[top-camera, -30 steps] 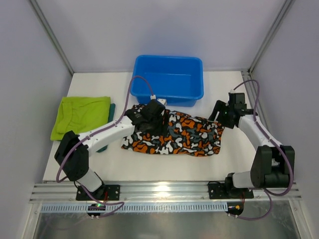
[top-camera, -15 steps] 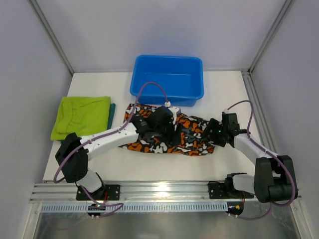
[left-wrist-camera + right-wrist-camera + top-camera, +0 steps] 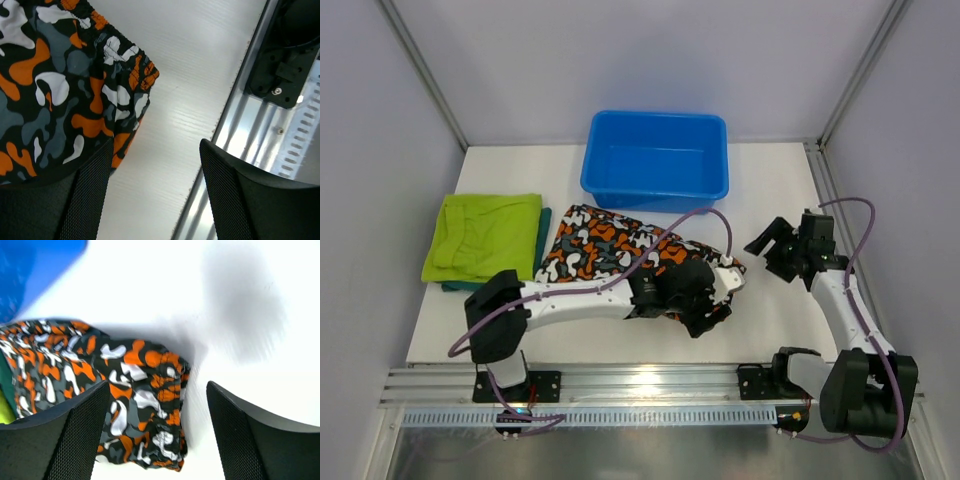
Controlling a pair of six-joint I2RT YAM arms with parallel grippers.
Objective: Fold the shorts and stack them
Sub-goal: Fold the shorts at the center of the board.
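The camouflage shorts (image 3: 610, 245) lie spread in the middle of the table, in front of the tub. My left gripper (image 3: 708, 308) hovers over their near right corner. In the left wrist view the left gripper (image 3: 155, 195) is open over bare table, with the camouflage shorts' (image 3: 65, 85) hem at its left finger (image 3: 90, 200). My right gripper (image 3: 770, 252) hangs open to the right of the shorts. Its wrist view shows the right gripper (image 3: 157, 435) apart from the camouflage shorts' (image 3: 135, 390) bunched edge. The lime shorts (image 3: 485, 235) lie folded at the left on the teal shorts (image 3: 543, 232).
A blue plastic tub (image 3: 657, 160) stands at the back centre, its corner (image 3: 35, 270) in the right wrist view. The metal rail (image 3: 270, 125) of the table's near edge runs on the near side of my left gripper. Frame posts rise at both back corners.
My left arm has swept right and toward the near edge across the camouflage shorts, which shifted left. My right gripper came in to the shorts' right edge, then drew back right. Both jaws widened slightly.
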